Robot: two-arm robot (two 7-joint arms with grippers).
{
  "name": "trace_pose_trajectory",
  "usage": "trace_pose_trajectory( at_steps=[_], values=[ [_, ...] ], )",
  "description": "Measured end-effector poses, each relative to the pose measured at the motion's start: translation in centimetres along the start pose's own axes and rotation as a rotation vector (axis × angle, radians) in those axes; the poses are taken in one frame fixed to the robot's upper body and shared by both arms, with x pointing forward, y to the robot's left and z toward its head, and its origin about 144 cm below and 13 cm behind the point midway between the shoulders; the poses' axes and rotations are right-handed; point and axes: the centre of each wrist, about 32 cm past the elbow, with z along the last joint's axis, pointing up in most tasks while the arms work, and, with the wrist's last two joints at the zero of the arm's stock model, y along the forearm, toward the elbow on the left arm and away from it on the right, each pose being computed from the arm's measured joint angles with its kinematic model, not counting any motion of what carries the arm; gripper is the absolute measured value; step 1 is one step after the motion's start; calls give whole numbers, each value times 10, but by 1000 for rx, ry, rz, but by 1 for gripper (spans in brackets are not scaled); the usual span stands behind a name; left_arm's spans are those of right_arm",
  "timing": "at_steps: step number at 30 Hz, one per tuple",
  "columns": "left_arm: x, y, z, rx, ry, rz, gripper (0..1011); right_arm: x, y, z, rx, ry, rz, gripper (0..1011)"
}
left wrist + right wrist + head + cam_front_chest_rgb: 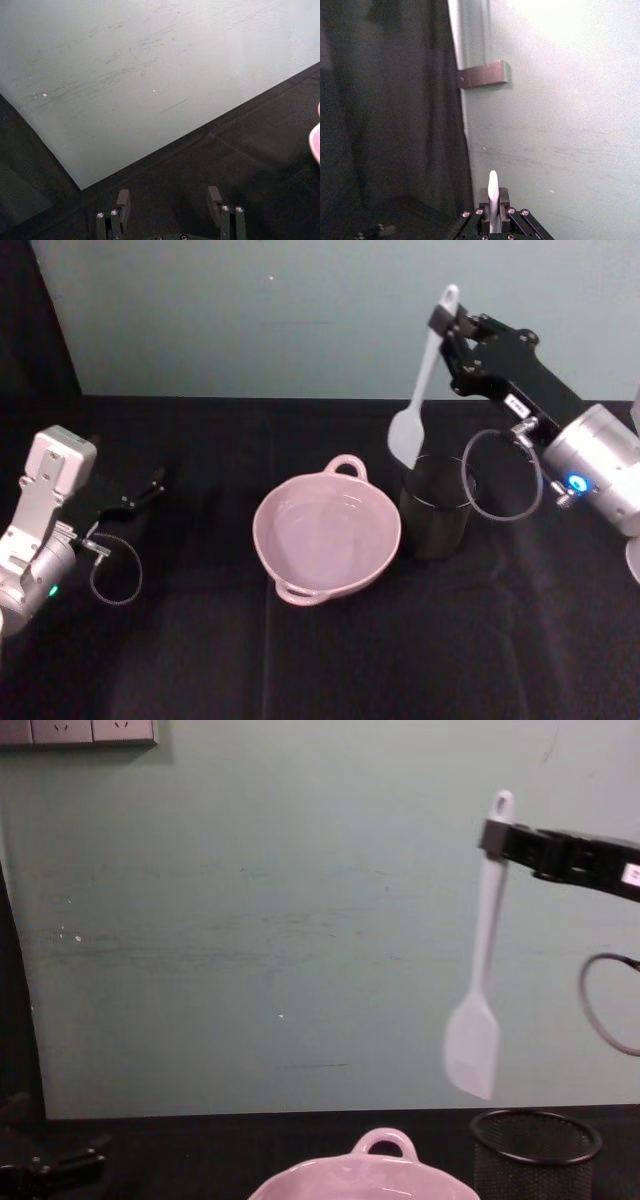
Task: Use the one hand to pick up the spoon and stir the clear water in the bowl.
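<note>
My right gripper [447,327] is shut on the top of the white spoon's [418,398] handle and holds it in the air, blade hanging down. From the chest the spoon [478,982] hangs above the black mesh cup [535,1150], its blade clear of the rim, with the right gripper [497,835] pinching the handle end. The handle tip [492,192] sticks up between the shut fingers in the right wrist view. The pink bowl [279,552] sits mid-table left of the cup, with a faint sheen of water [330,530] inside. My left gripper [150,486] rests open at the left, low over the cloth.
The black wire-mesh cup [436,508] stands right beside the bowl's right rim. A black cloth [200,660] covers the table, backed by a pale green wall [250,320]. A cable loop [500,475] hangs from the right arm near the cup.
</note>
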Motion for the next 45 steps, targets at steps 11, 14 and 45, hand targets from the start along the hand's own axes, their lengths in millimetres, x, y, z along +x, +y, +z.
trace_pose_trajectory(
  at_steps=[11,14,45],
  values=[
    [0,0,0,0,0,0,1011,23,-17,-13,-62,43,-113,110],
    [0,0,0,0,0,0,1011,27,-19,-21,-68,72,-137,110],
    [0,0,0,0,0,0,1011,50,-42,-93,-104,544,-277,110]
  ],
)
